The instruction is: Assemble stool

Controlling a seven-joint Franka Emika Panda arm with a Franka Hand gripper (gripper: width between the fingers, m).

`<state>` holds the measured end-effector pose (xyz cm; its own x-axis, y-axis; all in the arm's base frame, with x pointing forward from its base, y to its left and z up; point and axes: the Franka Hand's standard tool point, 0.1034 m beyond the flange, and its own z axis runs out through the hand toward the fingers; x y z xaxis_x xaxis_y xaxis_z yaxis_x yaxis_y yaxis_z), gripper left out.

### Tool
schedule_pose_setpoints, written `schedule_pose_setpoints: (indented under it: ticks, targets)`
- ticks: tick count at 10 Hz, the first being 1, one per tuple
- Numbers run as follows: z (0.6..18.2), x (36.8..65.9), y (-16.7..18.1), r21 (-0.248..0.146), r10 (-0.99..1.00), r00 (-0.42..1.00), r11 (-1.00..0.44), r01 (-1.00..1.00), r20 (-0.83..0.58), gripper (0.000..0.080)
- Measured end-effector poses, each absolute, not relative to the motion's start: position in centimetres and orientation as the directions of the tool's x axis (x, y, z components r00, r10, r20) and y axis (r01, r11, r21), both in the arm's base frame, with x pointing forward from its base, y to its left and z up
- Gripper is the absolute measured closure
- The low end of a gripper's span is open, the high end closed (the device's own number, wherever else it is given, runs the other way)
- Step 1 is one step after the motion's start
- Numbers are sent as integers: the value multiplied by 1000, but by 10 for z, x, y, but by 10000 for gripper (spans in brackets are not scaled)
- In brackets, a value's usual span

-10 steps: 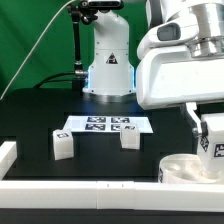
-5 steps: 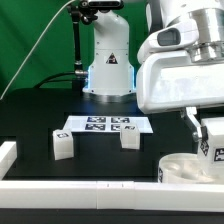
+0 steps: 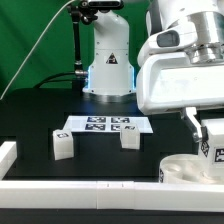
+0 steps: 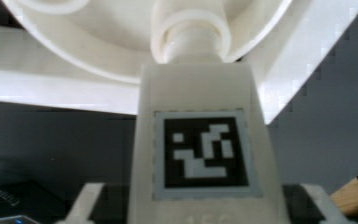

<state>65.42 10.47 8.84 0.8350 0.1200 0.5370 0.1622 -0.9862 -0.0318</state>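
My gripper [image 3: 207, 133] is shut on a white block leg [image 3: 213, 140] at the exterior view's right, just above the round white seat [image 3: 186, 170]. In the wrist view the held leg [image 4: 201, 120] shows its black-and-white tag. Its narrow end meets a socket of the seat [image 4: 123, 45], with my gripper [image 4: 197, 206] clamped on its sides. Two more tagged legs stand loose on the black table, one [image 3: 62, 145] at the exterior view's left and one [image 3: 130, 139] near the middle.
The marker board [image 3: 105, 125] lies flat behind the two loose legs. Long white rails run along the front [image 3: 80, 190] and the left edge [image 3: 6, 155]. The robot's white base [image 3: 108, 60] stands at the back.
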Motion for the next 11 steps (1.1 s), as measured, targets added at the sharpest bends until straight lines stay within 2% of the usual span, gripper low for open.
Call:
schedule_pose_setpoints:
  ticks: [4,10,11]
  targets:
    - [87,650,103,-14,108,781,-989,147,615,462]
    - [84,649,104,-16,112,790,-988,152,602,461]
    - [85,649,104,-17,112,793,-988,153,599,295]
